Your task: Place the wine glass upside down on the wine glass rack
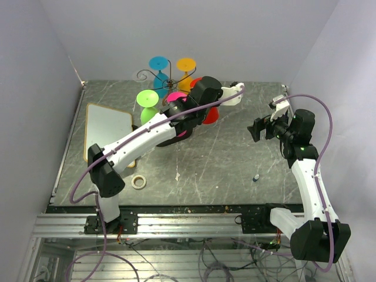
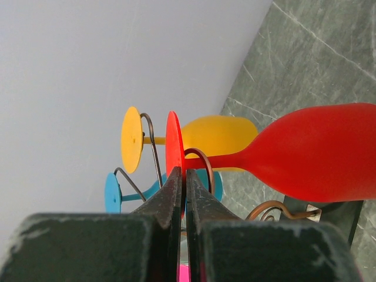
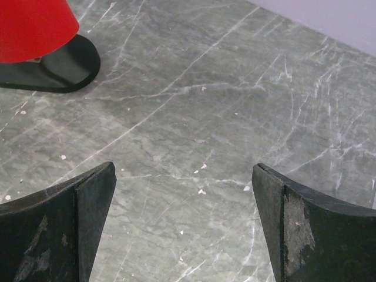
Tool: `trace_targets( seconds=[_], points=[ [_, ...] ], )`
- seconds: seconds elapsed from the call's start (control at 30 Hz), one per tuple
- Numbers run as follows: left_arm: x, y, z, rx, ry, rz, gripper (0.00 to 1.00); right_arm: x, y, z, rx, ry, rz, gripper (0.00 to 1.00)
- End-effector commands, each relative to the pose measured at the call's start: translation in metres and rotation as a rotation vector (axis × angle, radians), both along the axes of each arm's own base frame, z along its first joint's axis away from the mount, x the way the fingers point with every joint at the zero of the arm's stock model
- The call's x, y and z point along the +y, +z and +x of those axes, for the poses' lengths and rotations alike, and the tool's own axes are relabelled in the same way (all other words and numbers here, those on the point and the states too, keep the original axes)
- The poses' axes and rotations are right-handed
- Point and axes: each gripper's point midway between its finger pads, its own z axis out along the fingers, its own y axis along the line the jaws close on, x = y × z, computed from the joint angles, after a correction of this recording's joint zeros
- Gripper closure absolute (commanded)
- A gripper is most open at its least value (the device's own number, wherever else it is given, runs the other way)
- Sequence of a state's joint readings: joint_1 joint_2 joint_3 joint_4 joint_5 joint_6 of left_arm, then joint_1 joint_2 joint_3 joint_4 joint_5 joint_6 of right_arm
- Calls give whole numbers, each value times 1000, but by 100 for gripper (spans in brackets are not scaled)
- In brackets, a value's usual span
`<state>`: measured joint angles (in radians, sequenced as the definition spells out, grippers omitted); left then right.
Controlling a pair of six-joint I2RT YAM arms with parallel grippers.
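- Broadly, the grey marbled worktop (image 1: 223, 164) carries everything. The wine glass rack (image 1: 143, 74) stands at its far side, with blue, orange, green and pink glasses hanging bowl-down from its curls.
- The red wine glass (image 2: 317, 153) is at the rack, its stem lying in a wire loop, likely so the foot catches and keeps it inverted.
- The left claw (image 2: 182, 175) is pinched shut on that glass's thin foot. Only its wrist view shows this grip; from above, the arm hides it.
- The right claw (image 3: 183, 170) gapes wide and empty well to the right of the rack, seemingly kept out of the way.
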<state>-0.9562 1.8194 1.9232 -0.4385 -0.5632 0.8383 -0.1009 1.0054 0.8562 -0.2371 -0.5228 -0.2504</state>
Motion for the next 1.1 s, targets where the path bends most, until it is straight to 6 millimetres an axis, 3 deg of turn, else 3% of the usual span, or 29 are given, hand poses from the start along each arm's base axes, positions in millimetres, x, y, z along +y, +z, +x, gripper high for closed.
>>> trace_targets(
  seconds=[0.0,0.6,1.07],
  points=[
    [-1,4,6,0,2,-23,92,-3,6,2,-32,-13,-9,0],
    [19,-1,13,16,32,-18,92,-2,3,1,-24,-3,-8,0],
    [27,-1,5,30,25,-17,92,-1,0,2,-16,3,-9,0]
  ],
)
